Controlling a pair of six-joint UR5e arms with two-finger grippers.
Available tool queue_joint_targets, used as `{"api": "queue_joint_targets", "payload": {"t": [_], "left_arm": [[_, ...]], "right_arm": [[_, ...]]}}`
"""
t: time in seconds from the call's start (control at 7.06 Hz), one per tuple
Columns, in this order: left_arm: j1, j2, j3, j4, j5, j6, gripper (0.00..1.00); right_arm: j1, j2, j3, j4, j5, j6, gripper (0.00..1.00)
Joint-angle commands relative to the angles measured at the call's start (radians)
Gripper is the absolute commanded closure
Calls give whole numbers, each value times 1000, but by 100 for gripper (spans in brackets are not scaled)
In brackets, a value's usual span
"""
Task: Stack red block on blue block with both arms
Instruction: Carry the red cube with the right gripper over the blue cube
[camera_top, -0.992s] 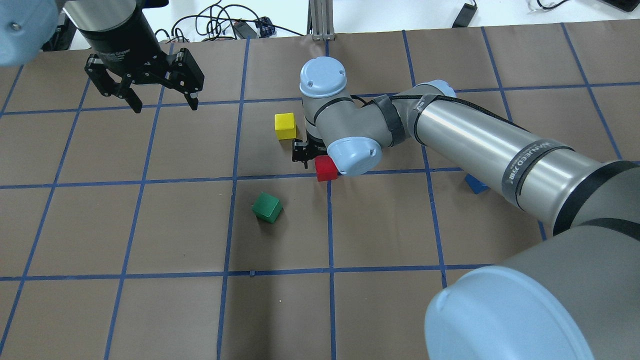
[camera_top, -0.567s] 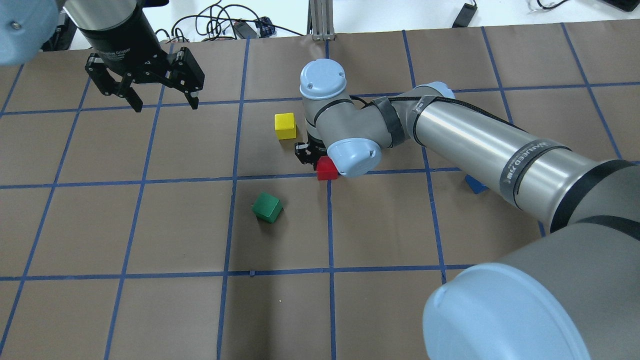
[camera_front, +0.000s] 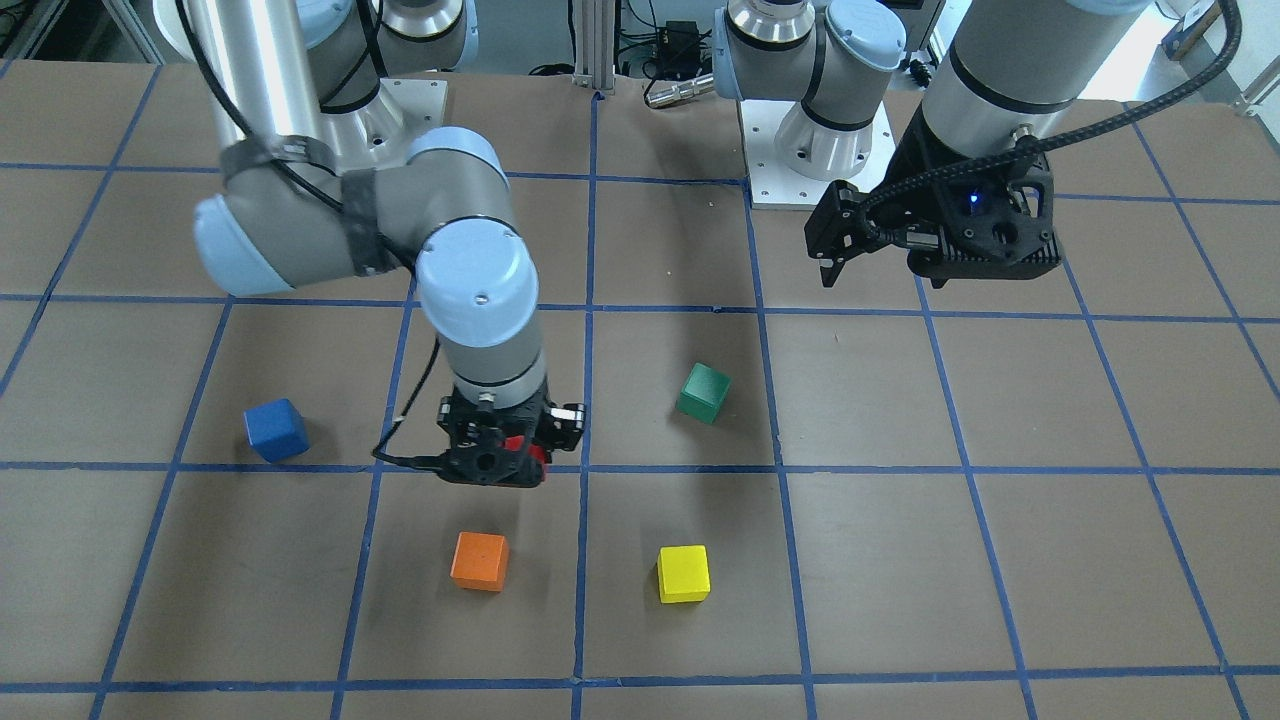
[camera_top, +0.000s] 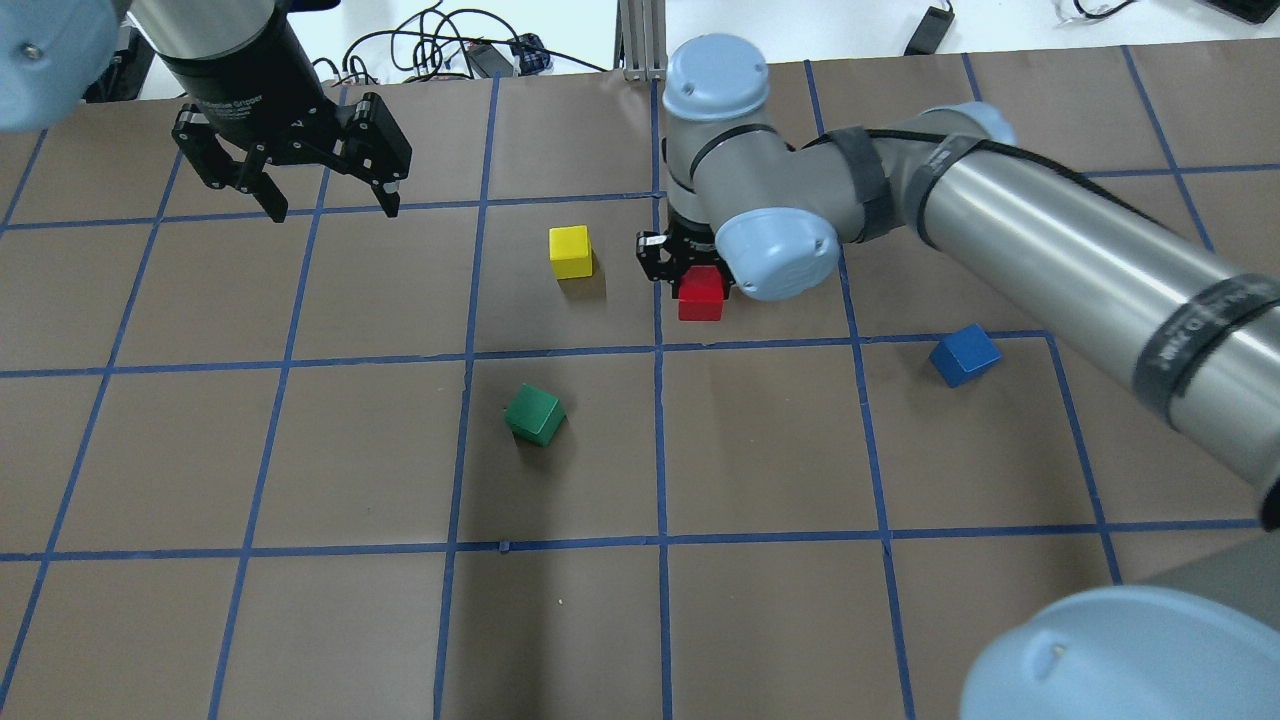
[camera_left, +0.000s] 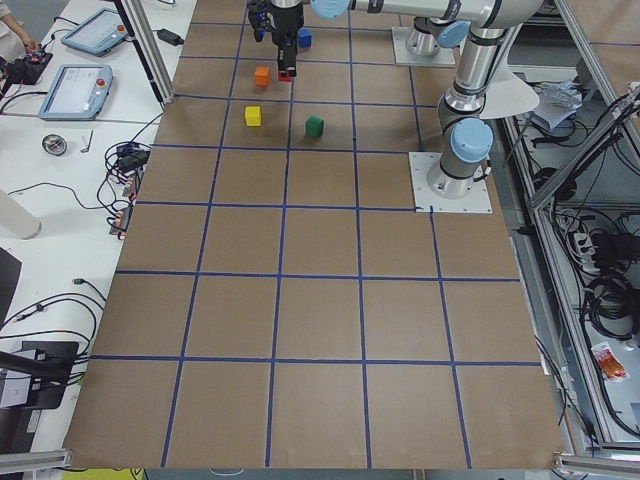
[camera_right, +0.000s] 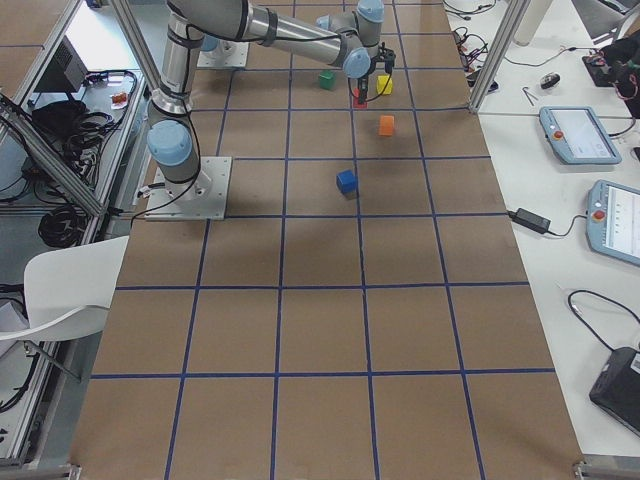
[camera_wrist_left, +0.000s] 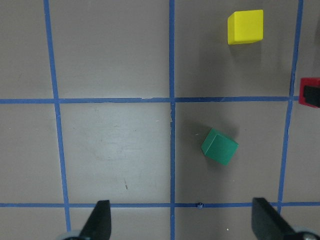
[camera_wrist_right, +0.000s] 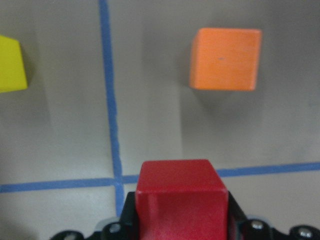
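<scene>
- Brown paper covers the table (camera_top: 300, 450), ruled into squares by blue tape; cables and operator gear lie past its far edge.
- The right arm's black two-finger gripper (camera_front: 497, 452) points down near the table's middle, its fingers clamped on opposite sides of the small matte red block (camera_top: 700, 297). The wrist view shows the block's top face sitting between them. The block is clear of the paper.
- The small solid blue block (camera_top: 964, 354) rests on the paper well apart from the red one, toward the robot's right, just beside a tape line and slightly turned against the grid. The right arm's silver forearm runs above the table just beyond it.
- An orange cube (camera_front: 479, 560) lies near the right gripper on the operators' side.
- A yellow cube (camera_top: 570, 251) sits near the red block toward the robot's left.
- A green cube (camera_top: 534, 414) sits turned at an angle on the robot's side of a tape line.
- The left arm's black gripper (camera_top: 332, 212) hangs over the far left of the table with its fingers spread wide and nothing between them, well apart from every cube.
</scene>
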Motion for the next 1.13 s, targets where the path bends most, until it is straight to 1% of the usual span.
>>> {"api": "queue_joint_targets", "payload": {"t": [0.0, 0.28, 0.42, 0.57, 0.99], "left_arm": [[-1, 3, -6, 0, 0, 1, 0], [-1, 9, -15, 3, 0, 1, 0], [-1, 9, -15, 6, 1, 2, 0], [-1, 8, -15, 6, 0, -2, 0], [-4, 9, -15, 6, -8, -9, 0]], "right_arm": [[-147, -120, 13, 160, -8, -170, 100], [-232, -145, 18, 210, -13, -354, 100], [-261, -147, 27, 220, -39, -459, 100], [-295, -152, 50, 219, -58, -534, 100], [-431, -173, 145, 199, -47, -754, 100]]}}
